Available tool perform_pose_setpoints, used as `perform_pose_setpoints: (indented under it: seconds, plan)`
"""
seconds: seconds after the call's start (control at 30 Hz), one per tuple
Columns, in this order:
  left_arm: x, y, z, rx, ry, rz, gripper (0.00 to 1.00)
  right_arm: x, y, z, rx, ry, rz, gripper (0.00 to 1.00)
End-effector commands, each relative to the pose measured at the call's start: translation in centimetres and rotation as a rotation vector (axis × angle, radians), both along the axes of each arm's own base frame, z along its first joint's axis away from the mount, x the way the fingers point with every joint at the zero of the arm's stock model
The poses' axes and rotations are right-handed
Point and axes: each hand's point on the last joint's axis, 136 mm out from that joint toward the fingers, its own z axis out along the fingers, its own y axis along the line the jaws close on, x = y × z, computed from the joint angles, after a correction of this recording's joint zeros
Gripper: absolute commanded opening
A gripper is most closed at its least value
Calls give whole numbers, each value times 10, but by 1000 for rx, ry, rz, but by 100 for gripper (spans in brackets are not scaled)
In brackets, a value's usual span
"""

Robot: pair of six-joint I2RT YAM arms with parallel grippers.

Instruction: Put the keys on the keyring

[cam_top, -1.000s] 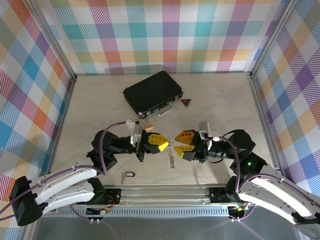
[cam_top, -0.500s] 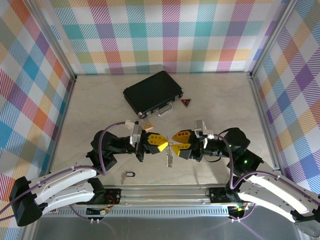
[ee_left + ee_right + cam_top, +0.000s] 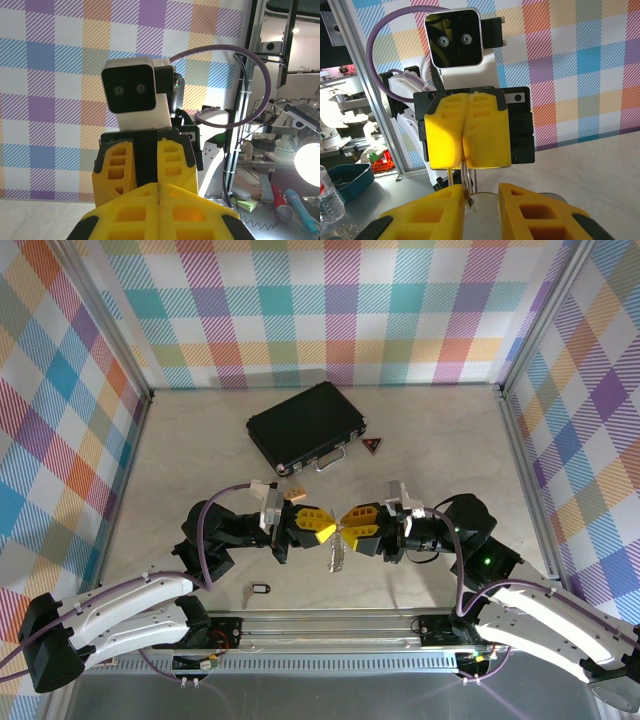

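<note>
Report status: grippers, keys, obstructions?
Left gripper shut on loop of silvery key bunch. Right gripper open, fingers straddling that loop. Small dark oval keyring on table, untouched. Black case well behind, no obstruction.

**Table layout, seen from above the arm bases**
The left gripper (image 3: pixel 327 531) and right gripper (image 3: pixel 351 523) are facing tip to tip at the near centre of the table (image 3: pixel 450 440). The keys (image 3: pixel 338 554) are extending from that junction toward the bases. The keyring (image 3: pixel 261 588) is lying nearer the bases, left of the keys and apart from them. A small block (image 3: pixel 296 495) is sitting just behind the left gripper. Farther back, a case (image 3: pixel 305 427) is lying left of centre, with a triangular piece (image 3: pixel 373 445) just to its right.
</note>
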Motion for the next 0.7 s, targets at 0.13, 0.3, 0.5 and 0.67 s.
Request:
perform_pose_setpoints:
  seconds: [0.13,0.3,0.5,0.67]
  plan:
    - [-13,5,12,-41,-42,-36,0,-9,0,12,37,-23,45,21]
    - [-12,4,11,-38,-38,-34,0,-11,0,12,35,-26,58,5]
    - [-7,3,6,-7,-29,-5,0,-11,-2,14,37,-35,47,0]
    - [8,3,-8,73,-7,96,5,-6,-5,10,-20,-33,-2,0]
